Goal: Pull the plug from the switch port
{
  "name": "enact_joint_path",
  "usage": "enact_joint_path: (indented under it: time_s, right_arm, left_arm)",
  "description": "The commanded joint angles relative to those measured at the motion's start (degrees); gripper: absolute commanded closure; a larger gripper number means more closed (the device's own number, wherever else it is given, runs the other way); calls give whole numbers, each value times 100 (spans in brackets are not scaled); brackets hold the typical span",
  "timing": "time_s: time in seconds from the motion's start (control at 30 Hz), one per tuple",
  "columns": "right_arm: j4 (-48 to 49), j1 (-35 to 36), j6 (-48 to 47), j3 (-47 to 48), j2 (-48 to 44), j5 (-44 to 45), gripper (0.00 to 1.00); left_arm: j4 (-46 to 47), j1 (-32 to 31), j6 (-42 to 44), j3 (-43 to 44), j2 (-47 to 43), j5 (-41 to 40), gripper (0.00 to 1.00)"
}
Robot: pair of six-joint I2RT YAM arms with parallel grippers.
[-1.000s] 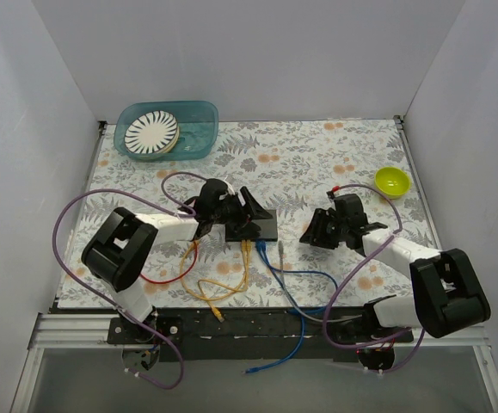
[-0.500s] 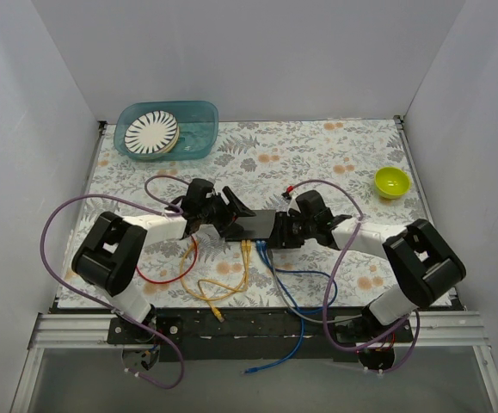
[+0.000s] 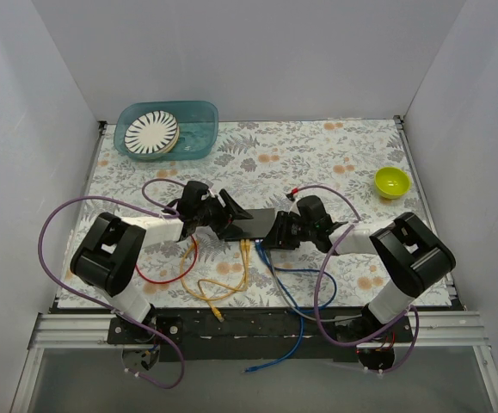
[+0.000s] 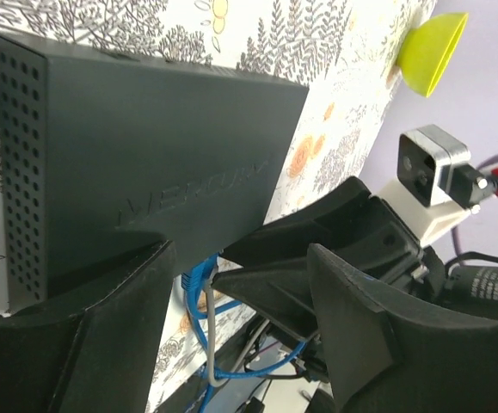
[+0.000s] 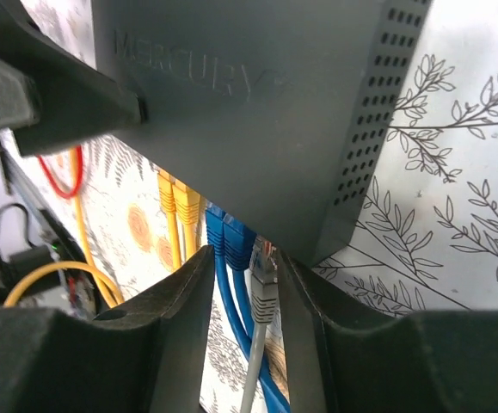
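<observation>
The switch [image 3: 254,224] is a flat black box mid-table, its sockets facing the near edge. Two yellow plugs [image 5: 180,202] and two blue plugs [image 5: 230,237] sit in the sockets. A grey plug [image 5: 263,280] lies at the right end with its contacts showing, outside the socket. My right gripper [image 5: 245,260] is narrowly open; its fingers straddle the grey plug and the blue cables, and the grey plug touches the right finger. My left gripper [image 4: 240,258] is open at the switch's [image 4: 145,146] left end, one finger [image 4: 85,344] against its edge.
A teal tub [image 3: 199,116] holding a striped plate [image 3: 151,132] stands at the back left. A yellow-green bowl [image 3: 392,181] sits at the right. Red [image 3: 167,277], yellow [image 3: 223,288] and blue [image 3: 293,297] cables loop in front of the switch.
My right arm has swung left from the right side to the switch's front right corner and closed in around the plugs. My left gripper has slid to the switch's left end.
</observation>
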Motion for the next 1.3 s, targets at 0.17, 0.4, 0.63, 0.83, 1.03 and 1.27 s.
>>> enact_joint_path:
  time_s: [0.17, 0.4, 0.63, 0.83, 1.03, 1.27]
  right_arm:
    - [2428, -129, 1471, -1032, 112, 168, 59]
    - [1176, -147, 718, -805, -764, 510, 64]
    - [-1849, 178, -1357, 303, -1075, 915, 59]
    - [-2561, 442, -1842, 75, -1145, 1055, 59]
    - [-2571, 574, -1921, -171, -1207, 977, 58]
    - [-2483, 662, -1798, -136, -1312, 1091, 57]
  left_arm:
    - [-435, 0, 353, -282, 64, 135, 37]
    - [-418, 0, 379, -318, 47, 188, 37]
    - [-374, 9, 388, -265, 99, 179, 37]
    - [-295, 9, 353, -238, 160, 197, 37]
    - [-207, 0, 248, -238, 204, 197, 37]
    - [-145, 9, 177, -282, 222, 162, 37]
